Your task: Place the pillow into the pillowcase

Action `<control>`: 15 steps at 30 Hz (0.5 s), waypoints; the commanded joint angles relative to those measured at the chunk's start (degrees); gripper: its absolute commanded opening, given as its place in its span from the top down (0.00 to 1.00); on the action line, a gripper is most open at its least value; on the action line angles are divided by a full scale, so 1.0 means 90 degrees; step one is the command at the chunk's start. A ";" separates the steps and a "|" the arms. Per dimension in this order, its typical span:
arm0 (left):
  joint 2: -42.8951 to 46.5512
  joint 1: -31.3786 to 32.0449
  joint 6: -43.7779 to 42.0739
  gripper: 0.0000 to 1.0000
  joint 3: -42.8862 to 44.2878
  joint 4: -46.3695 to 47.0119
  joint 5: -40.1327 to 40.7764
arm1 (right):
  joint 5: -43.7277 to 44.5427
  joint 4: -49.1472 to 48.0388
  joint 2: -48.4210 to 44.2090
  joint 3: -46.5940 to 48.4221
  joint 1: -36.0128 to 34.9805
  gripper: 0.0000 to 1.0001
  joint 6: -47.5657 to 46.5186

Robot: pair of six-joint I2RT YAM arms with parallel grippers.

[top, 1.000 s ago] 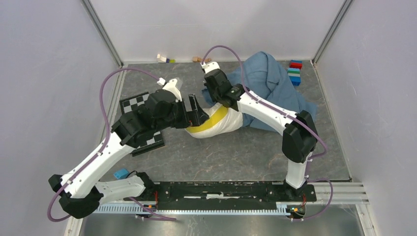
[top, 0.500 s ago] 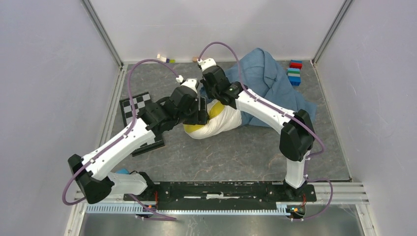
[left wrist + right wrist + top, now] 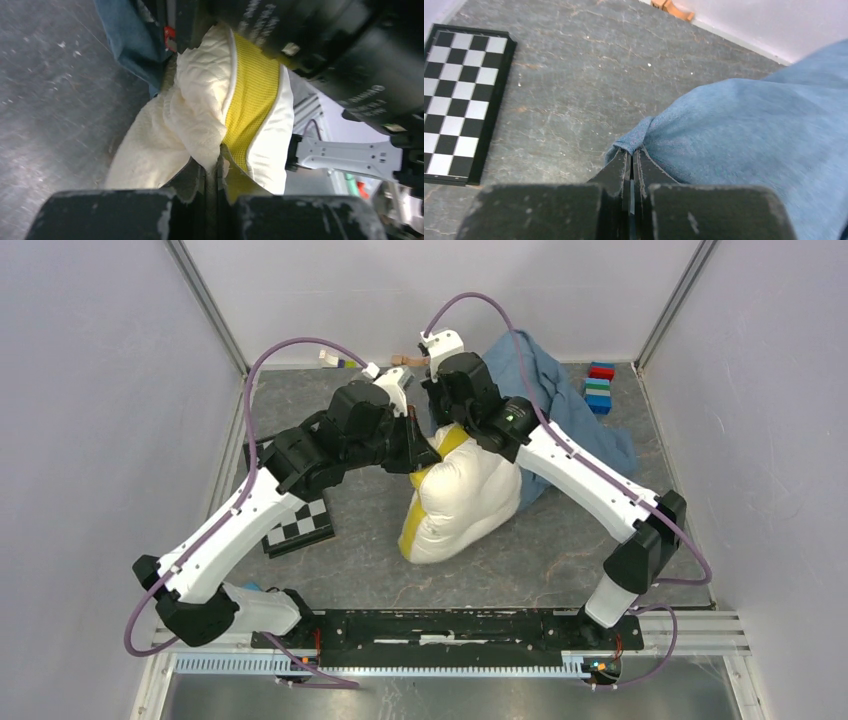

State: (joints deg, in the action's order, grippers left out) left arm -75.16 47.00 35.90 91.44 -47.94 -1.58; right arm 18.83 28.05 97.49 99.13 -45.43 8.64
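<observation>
Corners suit these light, floppy things, I'd say: left claw pinches the plump cream-white, yellow-banded pillow, right claw clamps the dusty-blue cloth pillowcase hem.

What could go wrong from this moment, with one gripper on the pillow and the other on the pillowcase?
1. The left gripper pinches only a small fold of the pillow; the fold may slip out under the pillow's weight.
2. The right gripper nips a bunched edge of the pillowcase; if both layers are caught, the mouth may not open.
3. Both grippers sit very close together and might bump.
</observation>
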 commanded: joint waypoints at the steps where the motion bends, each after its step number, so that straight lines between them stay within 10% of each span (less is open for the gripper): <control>1: 0.0212 -0.0222 0.0879 0.98 0.0037 0.0131 -0.0620 | -0.0125 0.0127 -0.0031 0.0279 -0.0138 1.00 -0.0068; 9: 0.0671 -0.3109 0.1060 0.98 -0.3528 0.1250 -0.1551 | -0.0279 -0.0011 0.0243 -0.0056 -0.0477 0.95 0.0090; 15: 0.0143 -0.4147 0.0728 0.92 -0.4739 0.1944 -0.1515 | -0.0050 -0.0341 -0.0008 -0.0390 -0.0685 0.30 -0.0278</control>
State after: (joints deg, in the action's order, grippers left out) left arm -72.44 13.21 44.10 50.59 -35.92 -14.48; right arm 17.67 28.80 100.57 96.66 -50.57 8.62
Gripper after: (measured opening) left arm 0.094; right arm 0.560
